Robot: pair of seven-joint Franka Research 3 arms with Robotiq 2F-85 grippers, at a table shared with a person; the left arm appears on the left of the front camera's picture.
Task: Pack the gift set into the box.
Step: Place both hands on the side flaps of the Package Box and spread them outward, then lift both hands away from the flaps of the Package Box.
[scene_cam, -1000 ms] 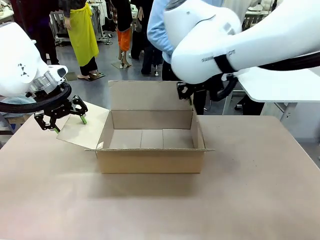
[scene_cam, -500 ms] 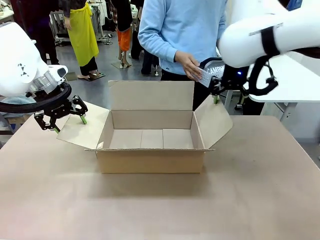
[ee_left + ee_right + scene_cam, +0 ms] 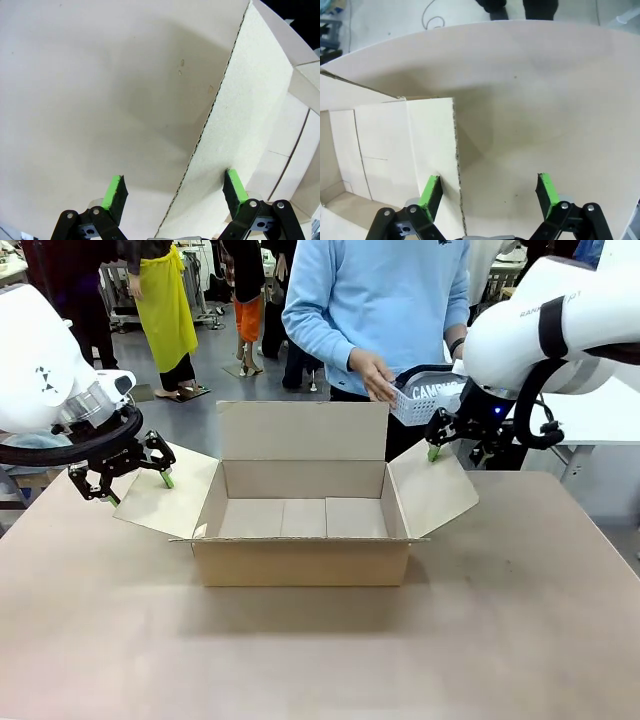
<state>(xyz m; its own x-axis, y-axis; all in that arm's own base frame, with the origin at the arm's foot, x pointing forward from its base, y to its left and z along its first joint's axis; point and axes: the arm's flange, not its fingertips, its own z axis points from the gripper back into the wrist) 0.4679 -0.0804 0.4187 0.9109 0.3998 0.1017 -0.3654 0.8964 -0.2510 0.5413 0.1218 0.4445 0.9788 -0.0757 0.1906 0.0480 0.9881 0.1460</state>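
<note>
1. Far left – left claw point(image 3: 138, 480), black with green pads, on a white arm: spread wide, gripping nothing, poised low over the outer edge of the box's left flap point(image 3: 165, 502).
2. From the left wrist: one green pad point(image 3: 233, 186) over the flap's inner face, the other over the pale tabletop point(image 3: 100, 75), with the flap's corrugated edge running up between the two. Contact with the flap too unclear to tell.
3. Centre: brown corrugated cardboard box point(image 3: 300, 560), rectangular, standing open on the tabletop, its far flap point(image 3: 303, 430) upright and both side flaps splayed outward. Bare cardboard floor in sight inside.
4. Behind the box, at the far side of the tabletop: a person in a light-blue sweatshirt point(image 3: 390, 300), one hand point(image 3: 375, 375) on the near end of the gift set.
5. Gift set point(image 3: 425, 398) – pale tray with "CAMPUS" lettering showing and a dark strap arching over its top – held in the air above and beyond the box's far right corner, outside the box, just beside the right arm.
6. Right: right claw point(image 3: 462, 448), also black with green pads, opened wide and empty, at the upper edge of the right flap point(image 3: 435, 490), just below the gift set.
7. From the right wrist: flap edge rising between the pads, one pad point(image 3: 431, 192) just beside the flap's face, the other over bare tabletop.
</note>
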